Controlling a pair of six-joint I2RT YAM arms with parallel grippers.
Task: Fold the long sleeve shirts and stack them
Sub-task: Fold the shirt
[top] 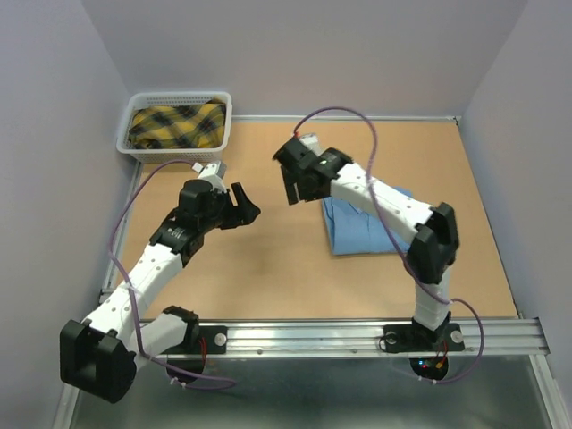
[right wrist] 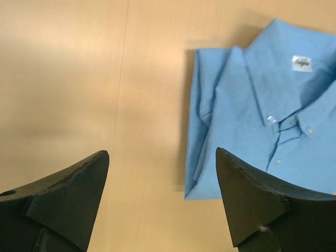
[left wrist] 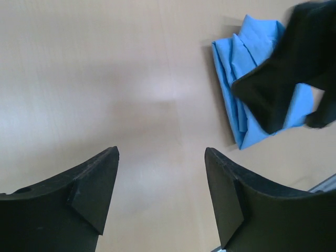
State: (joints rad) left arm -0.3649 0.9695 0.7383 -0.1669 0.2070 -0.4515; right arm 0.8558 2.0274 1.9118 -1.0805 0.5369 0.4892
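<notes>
Two claws, both spread and empty. My right claw (top: 295,189) hangs over the bare tan wooden table (top: 268,277) with its jaws wide apart and nothing between them. My left claw (top: 243,207) hangs to its left, likewise spread over bare board.

Item inspected: one plain light blue button-front cloth shirt (top: 353,237), folded into a compact packet. It lies flat on the table right of centre, partly under my right forearm. It lies to the right of my right claw, just beside it and untouched. Its folded left edge runs from the far side toward my bases. I judge that the long axis runs left to right, though the arm hides the packet's right part. My right claw is plainly the nearer; my left is well apart.

Judgement: this shirt looks finished. A white plastic mesh basket (top: 134,143) in the far left corner holds a yellow-and-black plaid cloth (top: 179,125). My left claw is nearer to it. Whether that cloth is a shirt, I cannot tell.

Views compared:
- The right wrist view alone shows the collar, buttons and white neck label (right wrist: 301,63).
- The left wrist view shows the shirt partly behind my right claw.
- Only the top view shows the basket.
</notes>
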